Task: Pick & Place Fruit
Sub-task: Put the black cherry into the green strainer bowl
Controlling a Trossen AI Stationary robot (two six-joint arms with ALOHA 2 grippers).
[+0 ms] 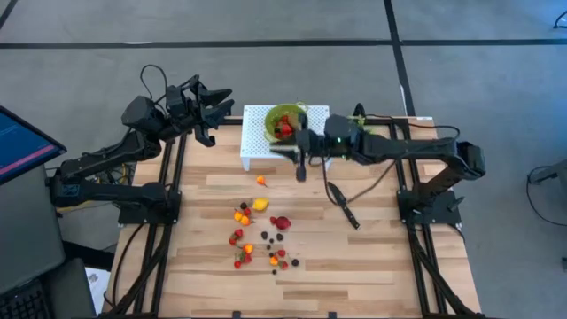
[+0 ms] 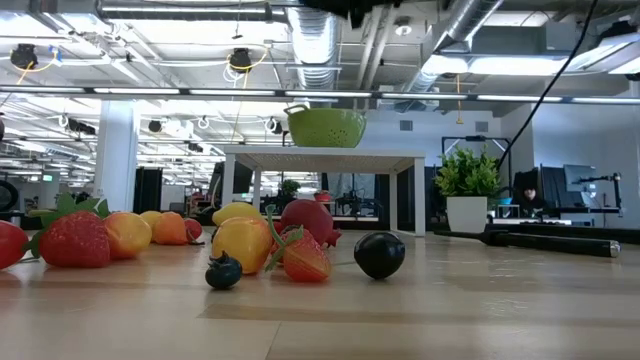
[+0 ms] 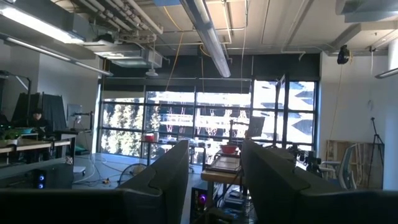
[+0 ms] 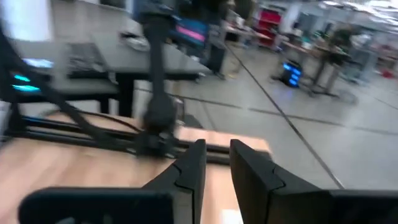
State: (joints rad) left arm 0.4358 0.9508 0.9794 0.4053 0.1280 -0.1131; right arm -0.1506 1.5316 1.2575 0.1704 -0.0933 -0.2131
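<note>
The wooden table (image 1: pixel 372 266) is seen from above, with a white perforated stand (image 1: pixel 255 140) at its far edge. A green colander (image 1: pixel 285 120) is set on the stand, and red fruit pieces are held inside it. The fruit (image 1: pixel 261 235) is mostly scattered on the table's near middle. The right tool (image 1: pixel 300 168) is hung just beside the colander, its fingers slightly parted and empty. The left tool (image 1: pixel 213 113) is raised off the table's far left, fingers spread, nothing pinched.

Fruit (image 1: pixel 258 232) clutters table centre; knife (image 1: pixel 342 202) lies right; front edge stays free.
</note>
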